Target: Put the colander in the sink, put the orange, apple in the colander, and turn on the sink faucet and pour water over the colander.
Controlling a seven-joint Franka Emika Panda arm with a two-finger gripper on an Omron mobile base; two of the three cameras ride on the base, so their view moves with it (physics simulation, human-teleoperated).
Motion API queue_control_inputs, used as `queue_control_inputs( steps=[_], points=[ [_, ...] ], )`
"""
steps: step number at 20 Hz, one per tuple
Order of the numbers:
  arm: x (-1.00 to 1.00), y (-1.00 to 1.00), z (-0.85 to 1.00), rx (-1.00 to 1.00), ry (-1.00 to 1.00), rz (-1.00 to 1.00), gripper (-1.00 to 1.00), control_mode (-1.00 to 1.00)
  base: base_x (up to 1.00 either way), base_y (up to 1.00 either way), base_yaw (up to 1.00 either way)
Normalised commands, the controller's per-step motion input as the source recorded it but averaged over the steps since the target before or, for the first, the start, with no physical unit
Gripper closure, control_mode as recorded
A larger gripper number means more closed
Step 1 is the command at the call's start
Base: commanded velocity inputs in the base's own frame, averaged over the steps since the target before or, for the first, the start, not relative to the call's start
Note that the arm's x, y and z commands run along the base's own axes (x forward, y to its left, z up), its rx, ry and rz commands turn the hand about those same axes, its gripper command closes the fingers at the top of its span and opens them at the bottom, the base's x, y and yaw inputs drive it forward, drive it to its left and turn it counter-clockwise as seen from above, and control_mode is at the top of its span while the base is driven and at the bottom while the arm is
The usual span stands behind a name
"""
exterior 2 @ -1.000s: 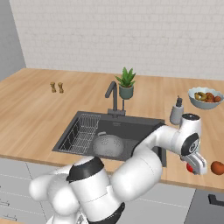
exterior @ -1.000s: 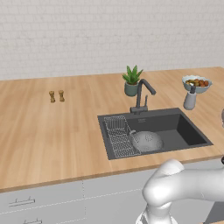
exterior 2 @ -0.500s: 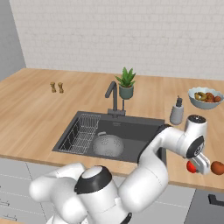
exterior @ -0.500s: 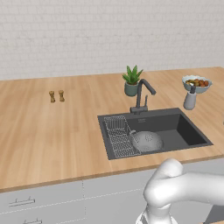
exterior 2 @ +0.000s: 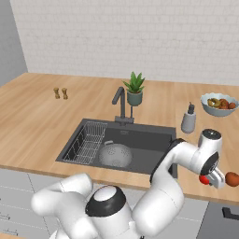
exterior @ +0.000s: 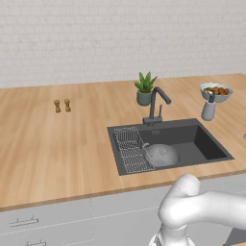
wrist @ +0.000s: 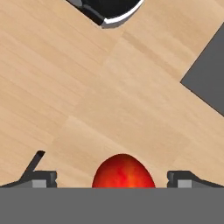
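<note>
Between open fingers point(wrist: 41, 177), apple point(wrist: 124, 171), untouched

Both base cameras sit behind the arm, one to its left and one to its right, and look forward and down from some way off; both take in the wooden bench point(exterior: 57, 144), the sink point(exterior: 211, 149), the tap point(exterior 2: 120, 103) and the tiled wall behind. The hand camera looks straight down, very near the bench, at the apple point(wrist: 124, 172) between the pincer's tips.
</note>
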Motion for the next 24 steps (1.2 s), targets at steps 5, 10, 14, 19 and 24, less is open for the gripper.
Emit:
queue_control_inputs(
  steps=[5, 10, 14, 19, 24],
  points=[
    [0.14, -0.09, -0.25, 0.00, -0.07, 0.07, -1.00, -1.00, 0.00, 0.00, 0.00],
    [0.24, -0.01, -0.36, -0.02, -0.06, 0.07, -1.00, -1.00, 0.00, 0.00, 0.00],
    [0.27, 0.00, -0.42, -0.05, -0.07, 0.06, -1.00, -1.00, 0.00, 0.00, 0.00],
    [0.16, -0.08, -0.53, -0.05, -0.04, 0.05, 1.00, -1.00, 0.00, 0.00, 0.00],
    [0.00, -0.06, -0.45, 0.00, 0.03, 0.06, 1.00, -1.00, 0.00, 0.00, 0.00]
  ],
)
